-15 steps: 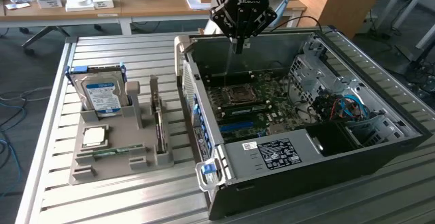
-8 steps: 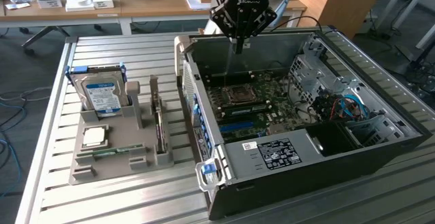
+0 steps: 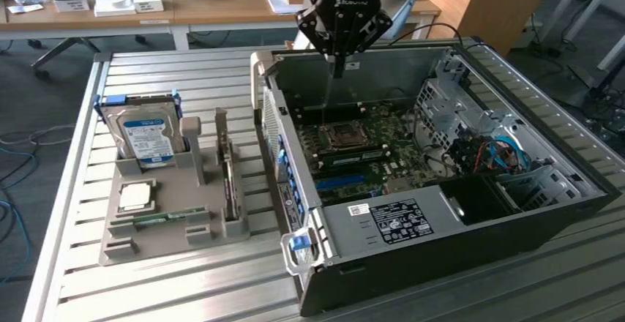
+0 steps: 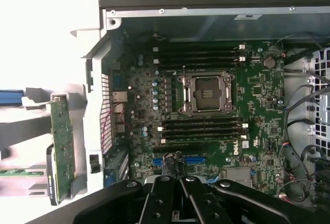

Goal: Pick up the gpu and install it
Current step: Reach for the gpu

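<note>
Above the open PC case (image 3: 469,243), the claw (image 3: 338,62) hung clenched w/ nothing in it. The gpu (image 3: 227,168) stood on edge in the grey holder (image 3: 166,245) on the worktop (image 3: 146,293), well apart from the claw, below it & beyond the case wall. Prob. best: clear that wall, then grip the card's top edge, not the fan. Count: 1 gpu, 1 hard drive (image 3: 146,135), 1 RAM stick (image 3: 161,218), 1 CPU (image 3: 135,196).
</note>
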`<state>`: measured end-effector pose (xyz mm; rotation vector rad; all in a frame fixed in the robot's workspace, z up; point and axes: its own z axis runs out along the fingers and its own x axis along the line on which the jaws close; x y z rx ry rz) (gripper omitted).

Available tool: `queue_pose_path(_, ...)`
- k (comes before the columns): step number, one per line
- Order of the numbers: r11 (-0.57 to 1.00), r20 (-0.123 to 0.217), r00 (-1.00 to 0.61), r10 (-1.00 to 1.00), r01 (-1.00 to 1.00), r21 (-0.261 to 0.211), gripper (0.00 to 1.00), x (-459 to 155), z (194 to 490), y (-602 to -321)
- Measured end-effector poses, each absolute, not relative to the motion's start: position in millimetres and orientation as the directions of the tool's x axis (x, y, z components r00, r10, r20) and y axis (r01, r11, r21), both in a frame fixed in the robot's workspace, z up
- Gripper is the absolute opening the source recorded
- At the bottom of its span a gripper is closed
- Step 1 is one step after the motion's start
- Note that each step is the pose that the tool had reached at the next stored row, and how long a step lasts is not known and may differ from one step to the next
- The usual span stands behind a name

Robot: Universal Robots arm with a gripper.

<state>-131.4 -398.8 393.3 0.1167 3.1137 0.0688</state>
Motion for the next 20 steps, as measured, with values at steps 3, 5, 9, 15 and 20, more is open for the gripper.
queue_pose_path(3, 0.996, -0.023, -0.997, 0.075, 0.074, 0.045, 0.11, -136, 393, -399)
queue_pose_path(5, 0.996, -0.023, -0.997, 0.075, 0.074, 0.045, 0.11, -138, 393, -399)
queue_pose_path(9, 0.996, -0.023, -0.997, 0.075, 0.074, 0.045, 0.11, -142, 393, -399)
queue_pose_path(15, 0.996, -0.023, -0.997, 0.075, 0.074, 0.045, 0.11, -153, 393, -399)
queue_pose_path(20, 0.996, -0.023, -0.997, 0.075, 0.074, 0.045, 0.11, -161, 393, -399)
